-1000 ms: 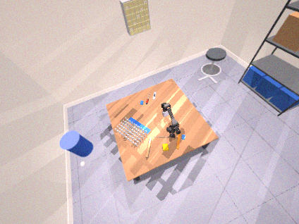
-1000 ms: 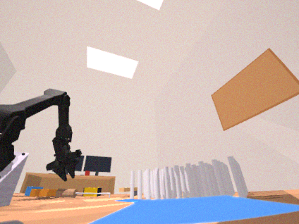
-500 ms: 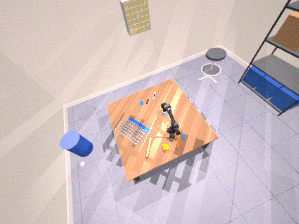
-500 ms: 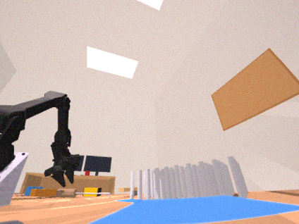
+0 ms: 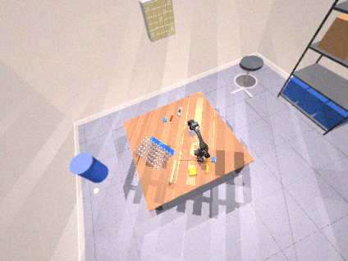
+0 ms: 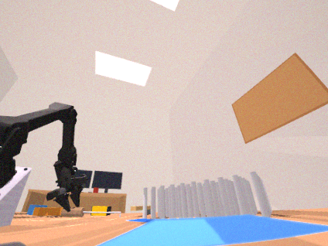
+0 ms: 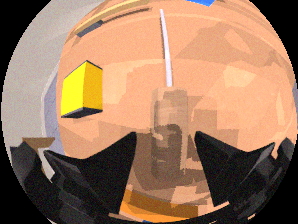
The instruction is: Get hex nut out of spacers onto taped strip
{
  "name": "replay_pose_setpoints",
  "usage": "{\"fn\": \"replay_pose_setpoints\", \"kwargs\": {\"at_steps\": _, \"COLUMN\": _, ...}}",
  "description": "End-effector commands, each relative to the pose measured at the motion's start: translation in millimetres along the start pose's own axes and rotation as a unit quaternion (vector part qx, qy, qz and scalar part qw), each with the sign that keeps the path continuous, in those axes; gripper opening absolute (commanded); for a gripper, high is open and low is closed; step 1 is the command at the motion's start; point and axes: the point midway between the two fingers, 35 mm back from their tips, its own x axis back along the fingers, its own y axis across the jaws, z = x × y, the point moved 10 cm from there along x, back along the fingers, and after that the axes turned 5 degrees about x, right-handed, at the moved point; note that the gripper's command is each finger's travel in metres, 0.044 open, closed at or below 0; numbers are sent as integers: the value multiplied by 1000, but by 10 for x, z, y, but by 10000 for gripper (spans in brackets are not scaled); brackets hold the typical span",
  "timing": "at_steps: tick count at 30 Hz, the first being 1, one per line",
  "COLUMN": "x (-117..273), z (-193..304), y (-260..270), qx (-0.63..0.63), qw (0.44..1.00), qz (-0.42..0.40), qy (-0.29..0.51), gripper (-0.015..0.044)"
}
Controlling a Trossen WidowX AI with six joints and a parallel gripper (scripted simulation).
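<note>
A tool with a pale brown block-like handle (image 6: 77, 212) (image 7: 169, 112) and a thin metal rod (image 5: 186, 160) (image 6: 102, 212) (image 7: 166, 55) lies on the table. My gripper (image 5: 200, 159) (image 6: 73, 209) (image 7: 166, 136) is partly open and low over the handle, one finger on each side of it in the wrist view. Gaps show between the fingers and the handle there. The metal spacers (image 5: 153, 153) (image 6: 260, 191) stand in a dense field away from the gripper. The blue taped strip (image 5: 162, 145) (image 6: 174, 232) runs along the field's edge. The nut cannot be made out.
A yellow block (image 5: 192, 171) (image 6: 100, 210) (image 7: 75, 95) lies beside the tool. An orange object (image 5: 208, 166) (image 6: 47, 211) (image 7: 160, 205) and a small blue object (image 5: 213, 159) are near the gripper. A long tan strip (image 5: 173, 172) lies between the yellow block and the spacers.
</note>
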Motion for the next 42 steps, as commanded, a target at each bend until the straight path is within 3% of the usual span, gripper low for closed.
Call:
{"fn": "replay_pose_setpoints", "kwargs": {"at_steps": 1, "x": -61, "z": 23, "y": -26, "qx": 3, "qw": 1000, "qz": 0, "qy": -2, "gripper": 280}}
{"fn": "replay_pose_setpoints", "kwargs": {"at_steps": 6, "x": -108, "z": 45, "y": -45, "qx": 3, "qw": 1000, "qz": 0, "qy": -2, "gripper": 280}}
{"fn": "replay_pose_setpoints", "kwargs": {"at_steps": 9, "x": -108, "z": 45, "y": -45, "qx": 3, "qw": 1000, "qz": 0, "qy": -2, "gripper": 201}}
{"fn": "replay_pose_setpoints", "kwargs": {"at_steps": 17, "x": -108, "z": 45, "y": -45, "qx": 3, "qw": 1000, "qz": 0, "qy": -2, "gripper": 148}}
{"fn": "replay_pose_setpoints", "kwargs": {"at_steps": 23, "x": 122, "z": -48, "y": 82, "qx": 2, "qw": 1000, "qz": -1, "qy": -1, "gripper": 0}}
{"fn": "replay_pose_setpoints", "kwargs": {"at_steps": 42, "x": 1192, "z": -543, "y": 366, "qx": 1, "qw": 1000, "qz": -1, "qy": 0, "gripper": 0}}
